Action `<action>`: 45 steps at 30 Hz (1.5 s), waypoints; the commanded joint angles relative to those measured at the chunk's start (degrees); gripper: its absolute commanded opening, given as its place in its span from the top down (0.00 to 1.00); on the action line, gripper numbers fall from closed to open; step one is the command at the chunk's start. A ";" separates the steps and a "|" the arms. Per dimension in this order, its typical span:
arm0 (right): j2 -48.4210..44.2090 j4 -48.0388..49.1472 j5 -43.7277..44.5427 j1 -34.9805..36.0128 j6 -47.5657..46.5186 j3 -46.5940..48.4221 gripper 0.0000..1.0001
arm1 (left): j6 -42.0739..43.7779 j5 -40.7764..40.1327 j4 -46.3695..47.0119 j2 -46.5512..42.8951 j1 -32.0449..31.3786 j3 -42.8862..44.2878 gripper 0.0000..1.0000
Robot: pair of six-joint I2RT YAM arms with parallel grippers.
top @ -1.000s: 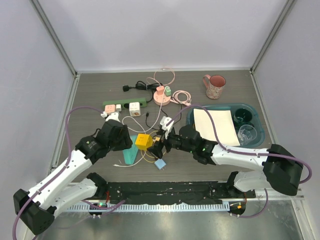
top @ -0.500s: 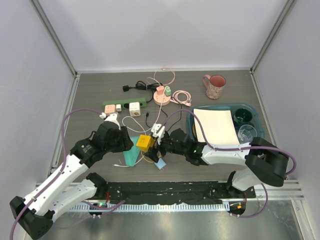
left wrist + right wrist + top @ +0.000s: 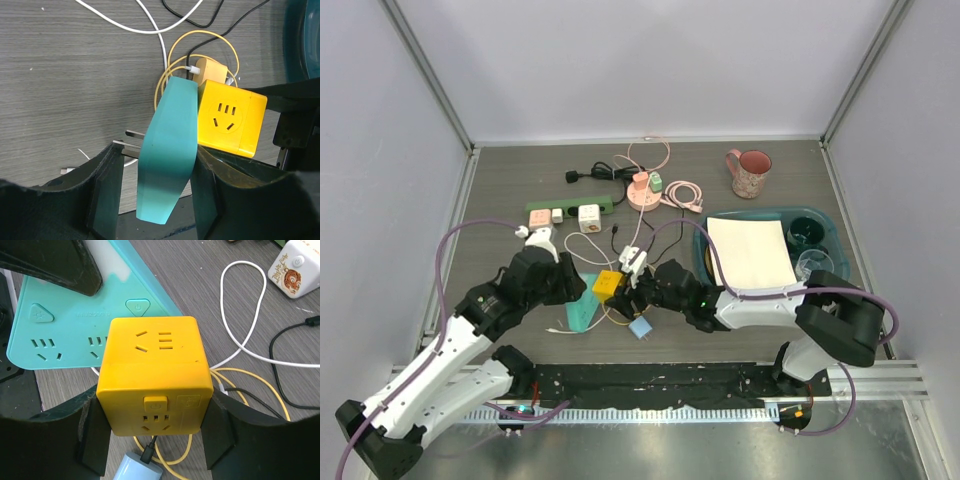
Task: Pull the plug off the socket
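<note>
A yellow cube plug (image 3: 608,283) sits pressed into the teal triangular socket (image 3: 583,313) at the table's near middle. My left gripper (image 3: 578,292) is shut on the teal socket (image 3: 169,150), which stands edge-on between its fingers, and the yellow cube (image 3: 230,117) juts from its right face. Three metal prongs show at the socket's left side. My right gripper (image 3: 155,437) comes from the right, and its pads lie against both sides of the yellow cube (image 3: 152,375), shut on it. The teal socket's face (image 3: 65,335) lies behind the cube.
A light blue charger (image 3: 640,328) and a coiled yellow cable (image 3: 235,385) lie under the cube, among white and black cables. Farther back are a green power strip (image 3: 565,210), a pink round socket (image 3: 642,192) and a mug (image 3: 750,173). A teal tray (image 3: 703,240) with paper stands right.
My right gripper has slid left onto the yellow cube and its jaws have come in from wide open onto its sides. The left gripper has kept its hold on the teal socket.
</note>
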 commanded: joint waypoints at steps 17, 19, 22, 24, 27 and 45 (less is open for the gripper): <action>-7.87 11.70 6.04 -0.58 14.45 -3.79 0.99 | -1.36 -0.06 6.06 -0.45 -0.03 -1.63 0.21; -8.23 11.09 6.21 -0.58 14.89 -3.09 0.99 | -1.63 1.86 7.90 -0.54 -0.03 -2.51 0.24; -8.41 9.68 5.52 -0.58 14.89 -2.04 0.99 | -1.89 4.85 10.89 0.16 -0.03 -3.65 0.29; -8.06 8.81 4.81 -0.58 14.89 -1.59 0.99 | -1.89 5.73 12.04 0.69 -0.03 -3.92 0.33; -7.44 8.80 4.37 -0.58 15.68 -1.42 0.99 | -1.80 6.97 13.89 1.57 -0.03 -4.01 0.66; -9.46 -4.20 9.03 -1.63 20.60 4.12 0.99 | 0.30 -5.94 6.95 5.00 -0.03 -3.92 1.00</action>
